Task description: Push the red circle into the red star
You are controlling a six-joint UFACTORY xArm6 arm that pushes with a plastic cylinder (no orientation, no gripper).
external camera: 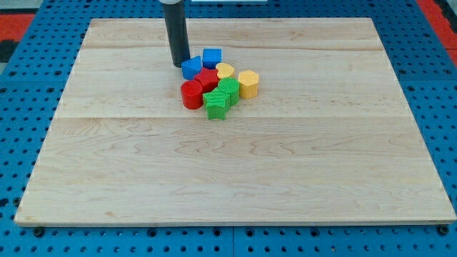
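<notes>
The red circle (191,94) sits on the wooden board (235,171), at the left of a tight cluster of blocks. The red star (208,78) lies just to its upper right, touching it. My tip (178,64) stands at the cluster's upper left, right beside the blue block (191,67) and a short way above the red circle.
A blue cube (212,57) sits at the cluster's top. A yellow heart (225,70) and a yellow hexagon (248,83) lie on the right. Two green blocks (228,90) (216,105) lie at the bottom. A blue pegboard (28,107) surrounds the board.
</notes>
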